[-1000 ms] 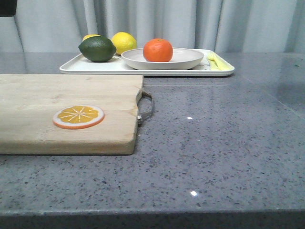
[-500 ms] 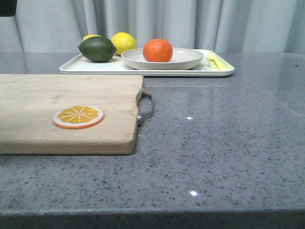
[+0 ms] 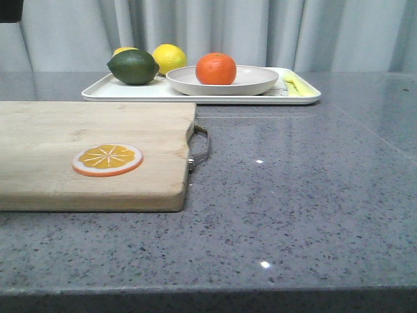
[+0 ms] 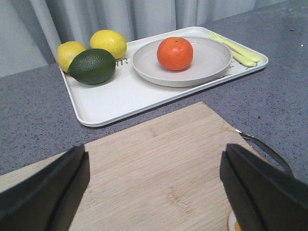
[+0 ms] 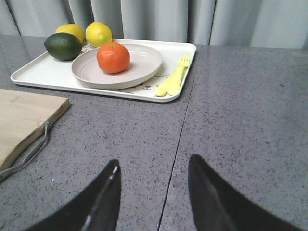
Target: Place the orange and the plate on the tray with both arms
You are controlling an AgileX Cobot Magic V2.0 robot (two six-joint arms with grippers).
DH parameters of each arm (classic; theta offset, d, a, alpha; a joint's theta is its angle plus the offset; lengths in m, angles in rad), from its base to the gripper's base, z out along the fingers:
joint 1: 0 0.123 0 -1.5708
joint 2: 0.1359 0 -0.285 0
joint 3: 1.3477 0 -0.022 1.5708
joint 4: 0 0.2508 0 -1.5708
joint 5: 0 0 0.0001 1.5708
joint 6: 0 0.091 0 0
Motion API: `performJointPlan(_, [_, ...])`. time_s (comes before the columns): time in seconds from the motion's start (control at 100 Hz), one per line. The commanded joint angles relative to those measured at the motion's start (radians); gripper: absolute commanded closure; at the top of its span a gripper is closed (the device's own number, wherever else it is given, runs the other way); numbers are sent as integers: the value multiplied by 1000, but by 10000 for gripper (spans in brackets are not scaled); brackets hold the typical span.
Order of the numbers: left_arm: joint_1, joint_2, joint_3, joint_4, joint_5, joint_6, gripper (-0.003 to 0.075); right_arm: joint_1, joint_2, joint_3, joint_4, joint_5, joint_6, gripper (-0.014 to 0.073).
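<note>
The orange (image 3: 215, 68) sits in the off-white plate (image 3: 254, 83), which rests on the white tray (image 3: 124, 91) at the far side of the table. The left wrist view shows the orange (image 4: 174, 53), plate (image 4: 211, 60) and tray (image 4: 110, 98) beyond my left gripper (image 4: 154, 154), which is open and empty above the wooden board. My right gripper (image 5: 154, 161) hangs open and empty over bare countertop, well short of the orange (image 5: 113, 57), plate (image 5: 144, 60) and tray (image 5: 43, 72). Only part of my left gripper shows in the front view.
A dark green lime (image 3: 133, 66) and two lemons (image 3: 169, 57) lie on the tray's left part, a yellow fork and spoon (image 3: 296, 85) on its right. A wooden cutting board (image 3: 52, 143) with a metal handle (image 3: 199, 147) carries an orange slice disc (image 3: 107, 160).
</note>
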Motion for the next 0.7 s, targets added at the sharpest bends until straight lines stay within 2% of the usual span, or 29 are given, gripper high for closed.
performJointPlan(0.0, [4, -4, -27, -1, -47, 1, 240, -5, 3, -29, 8, -115, -10, 282])
performJointPlan(0.09, [4, -4, -27, -1, -47, 1, 337, -5, 3, -29, 8, -142, -10, 359])
performJointPlan(0.33, [4, -4, -27, -1, -47, 1, 639, -5, 3, -29, 8, -158, -10, 665])
performJointPlan(0.41, [4, -4, -27, -1, -47, 1, 738, -5, 3, -29, 8, -158, -10, 659])
performJointPlan(0.69, [4, -4, -27, -1, -47, 1, 739, -5, 3, -29, 8, -157, -10, 662])
